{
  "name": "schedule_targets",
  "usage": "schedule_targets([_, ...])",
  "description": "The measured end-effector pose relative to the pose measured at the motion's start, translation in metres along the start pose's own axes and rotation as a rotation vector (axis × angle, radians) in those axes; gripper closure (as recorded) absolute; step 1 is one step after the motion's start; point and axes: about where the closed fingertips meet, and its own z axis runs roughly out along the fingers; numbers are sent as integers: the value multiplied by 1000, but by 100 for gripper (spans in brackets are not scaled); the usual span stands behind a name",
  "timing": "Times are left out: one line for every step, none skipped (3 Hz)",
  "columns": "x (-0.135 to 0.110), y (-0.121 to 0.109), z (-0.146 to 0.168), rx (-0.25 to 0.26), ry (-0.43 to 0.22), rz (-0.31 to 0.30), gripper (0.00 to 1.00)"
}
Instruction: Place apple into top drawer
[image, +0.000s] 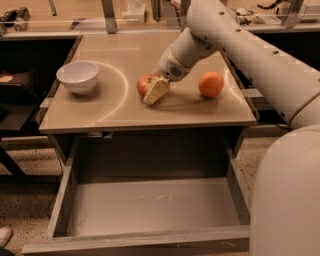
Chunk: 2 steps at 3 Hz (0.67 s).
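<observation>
The gripper (153, 92) rested against the apple (144, 84) on the table (100, 112) (orange (210, 84) nearby); the drawer (150, 207) stood open below.

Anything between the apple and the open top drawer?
Nothing visible. The gripper is at the apple on the counter; the top drawer sits open below the front edge. The bowl and orange stand aside.

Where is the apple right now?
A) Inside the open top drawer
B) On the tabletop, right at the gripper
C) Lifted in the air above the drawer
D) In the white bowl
B: the apple rests on the tabletop with the gripper right against it, while the top drawer stands open below the table edge.
</observation>
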Motion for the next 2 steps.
schedule_targets([0, 0, 0, 0, 0, 0, 65])
schedule_targets([0, 0, 0, 0, 0, 0, 88])
